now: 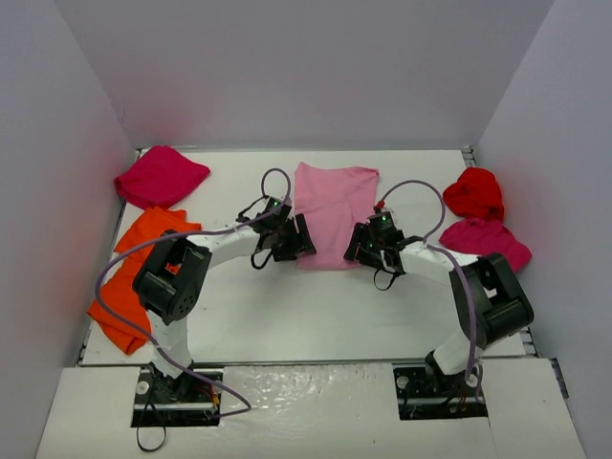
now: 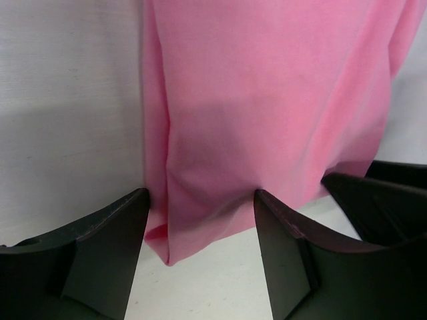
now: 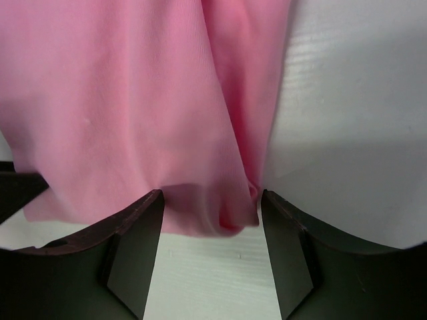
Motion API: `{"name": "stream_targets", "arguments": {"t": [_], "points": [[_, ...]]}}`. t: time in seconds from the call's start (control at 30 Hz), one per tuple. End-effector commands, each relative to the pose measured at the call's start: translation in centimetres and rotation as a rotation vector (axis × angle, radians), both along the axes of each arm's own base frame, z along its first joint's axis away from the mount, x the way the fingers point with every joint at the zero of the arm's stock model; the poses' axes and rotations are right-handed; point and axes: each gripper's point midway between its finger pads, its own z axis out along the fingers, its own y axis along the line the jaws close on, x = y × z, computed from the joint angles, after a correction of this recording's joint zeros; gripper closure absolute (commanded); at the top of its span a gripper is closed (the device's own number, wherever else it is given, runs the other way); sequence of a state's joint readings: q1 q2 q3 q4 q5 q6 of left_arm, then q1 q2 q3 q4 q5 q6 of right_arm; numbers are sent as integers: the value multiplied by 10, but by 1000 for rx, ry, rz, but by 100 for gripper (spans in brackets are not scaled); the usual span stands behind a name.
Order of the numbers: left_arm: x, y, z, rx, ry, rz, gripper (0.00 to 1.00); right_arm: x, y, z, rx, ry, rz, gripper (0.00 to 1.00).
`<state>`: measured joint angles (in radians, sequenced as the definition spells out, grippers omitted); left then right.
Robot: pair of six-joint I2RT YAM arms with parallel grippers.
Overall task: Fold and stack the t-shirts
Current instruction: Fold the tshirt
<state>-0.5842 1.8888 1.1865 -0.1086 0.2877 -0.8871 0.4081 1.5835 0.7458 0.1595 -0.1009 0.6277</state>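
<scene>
Light pink t-shirt, fold step: left gripper, right gripper, jaws apart, a cloth corner between each pair; next likely needs clamping both.

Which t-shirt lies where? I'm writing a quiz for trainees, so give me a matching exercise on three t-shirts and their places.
Things:
1. light pink t-shirt
2. orange t-shirt
3. bright red t-shirt

Places:
a. at the far right
b. in the centre
c. along the left edge

Pairs: 1-b; 2-c; 3-a
</scene>
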Motion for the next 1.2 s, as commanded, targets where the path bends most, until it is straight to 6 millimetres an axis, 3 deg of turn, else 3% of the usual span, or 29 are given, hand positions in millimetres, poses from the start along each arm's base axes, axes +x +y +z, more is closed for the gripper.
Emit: {"name": "stream_targets", "arguments": {"t": [0.0,0.17,0.23,0.53,0.9,1.03,1.1,1.17], "points": [[-7,-8,-3,-33,14,-2,40,-14,-5,10,-29,7,-3,43],[-16,2,-4,17,38,-6,90,-12,-12,6,-68,7,-18,45],[-18,8,-1,51,44,-7,98,-12,-14,2,-82,14,-25,48],[-18,22,17,121,12,-6,100,-11,-17,-8,-107,22,-24,49],[-20,17,7,104,40,5,100,-10,-8,-18,-82,34,-12,52],[-22,19,7,109,42,3,100,-12,0,-22,-67,46,2,62],[-23,22,7,121,42,5,100,-14,4,-23,-64,54,13,74],[-25,24,7,127,41,5,100,-16,5,-23,-64,61,20,92]]}}
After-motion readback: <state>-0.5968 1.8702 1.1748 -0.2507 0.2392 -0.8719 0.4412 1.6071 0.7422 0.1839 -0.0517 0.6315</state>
